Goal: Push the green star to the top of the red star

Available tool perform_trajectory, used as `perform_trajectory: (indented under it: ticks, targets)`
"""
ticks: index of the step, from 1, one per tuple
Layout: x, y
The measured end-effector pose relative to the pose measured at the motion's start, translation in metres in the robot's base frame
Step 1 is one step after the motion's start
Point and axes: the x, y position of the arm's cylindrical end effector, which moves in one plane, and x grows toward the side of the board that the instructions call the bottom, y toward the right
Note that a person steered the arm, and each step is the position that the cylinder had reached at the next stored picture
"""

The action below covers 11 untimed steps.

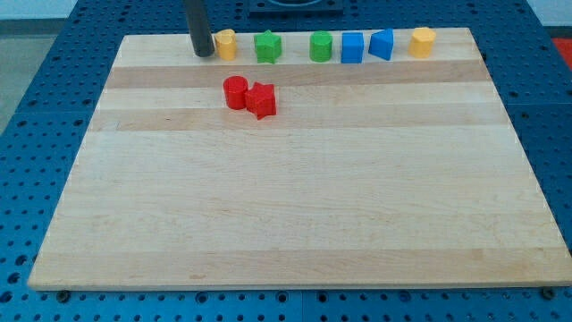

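Green star (267,46) at the board's (286,224) far edge; my tip (204,53) far left, no pincer; red star (262,100) nearer.

My tip (203,53) is set down near the bench's top edge, toward its left corner, the rod held upright.
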Motion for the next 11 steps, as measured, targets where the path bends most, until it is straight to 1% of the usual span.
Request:
perform_trajectory:
  ticks: [1, 3, 4, 5, 6, 8, 9, 11]
  targets:
    - [-0.001, -0.001]
    - [-0.034, 0.035]
    - [-0.033, 0.099]
    - [-0.033, 0.116]
    - [-0.03, 0.116]
    - [-0.008, 0.112]
    - [-0.002, 0.096]
    - [0.034, 0.09]
